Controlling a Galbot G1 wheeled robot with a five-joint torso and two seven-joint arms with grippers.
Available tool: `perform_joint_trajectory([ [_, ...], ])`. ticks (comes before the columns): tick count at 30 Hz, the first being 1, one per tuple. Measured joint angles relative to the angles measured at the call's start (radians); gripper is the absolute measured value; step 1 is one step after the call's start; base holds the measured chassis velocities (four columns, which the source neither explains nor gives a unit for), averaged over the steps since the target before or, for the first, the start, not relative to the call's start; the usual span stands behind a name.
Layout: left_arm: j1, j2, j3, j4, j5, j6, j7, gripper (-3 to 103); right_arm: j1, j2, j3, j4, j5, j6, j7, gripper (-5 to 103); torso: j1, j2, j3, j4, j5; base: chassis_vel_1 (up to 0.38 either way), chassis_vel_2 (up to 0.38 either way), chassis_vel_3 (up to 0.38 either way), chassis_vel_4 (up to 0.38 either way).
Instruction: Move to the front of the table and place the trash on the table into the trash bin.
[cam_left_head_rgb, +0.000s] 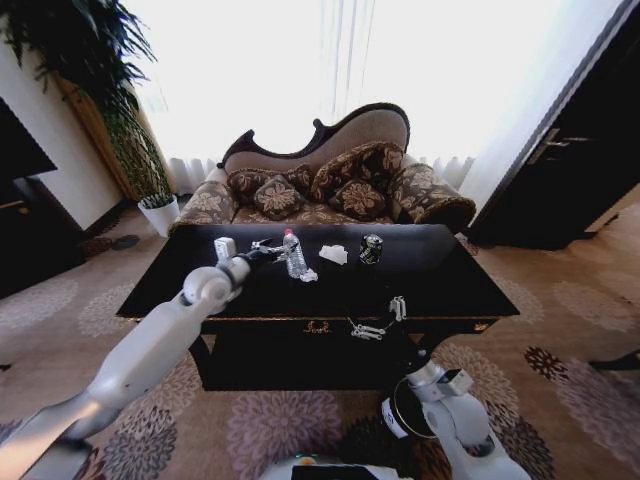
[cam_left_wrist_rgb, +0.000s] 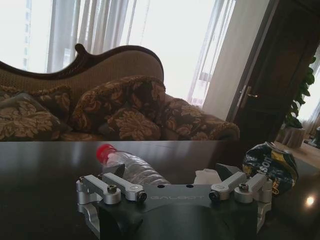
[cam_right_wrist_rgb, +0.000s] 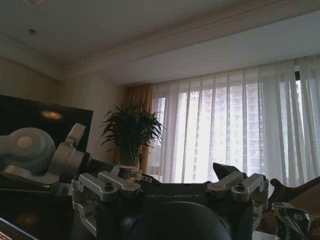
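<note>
The left hand (cam_left_head_rgb: 268, 247) reaches, fingers spread, toward a plastic bottle (cam_left_head_rgb: 294, 255) mid-desk (cam_left_head_rgb: 440, 285); the right hand (cam_left_head_rgb: 380, 322), also released, hovers at the front edge.

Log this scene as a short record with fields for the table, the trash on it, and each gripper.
table: glossy black top, in front of the patterned sofa
trash: plastic bottle with red cap, white paper wad, dented dark can
left gripper: over the table, fingers open, next to the bottle
right gripper: near the table's front edge, pointing up, open, holding nothing
</note>
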Motion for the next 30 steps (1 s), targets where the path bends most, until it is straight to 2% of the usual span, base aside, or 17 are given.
perform_joint_trajectory([
  [17, 0.070, -0.021, -0.022, -0.010, 0.038, 0.001, 0.038, 100, 0.027, -0.011, -0.009, -0.038, 0.003, 0.018, -0.030, 100, 0.000, 0.000, 0.000, 0.0003, 0.0000, 0.000, 0.000, 0.000, 0.000],
  [30, 0.041, -0.069, 0.003, 0.072, 0.063, -0.014, 0.067, 100, 0.022, -0.016, -0.007, -0.046, 0.007, 0.032, -0.043, 100, 0.000, 0.000, 0.000, 0.0001, 0.0000, 0.000, 0.000, 0.000, 0.000],
])
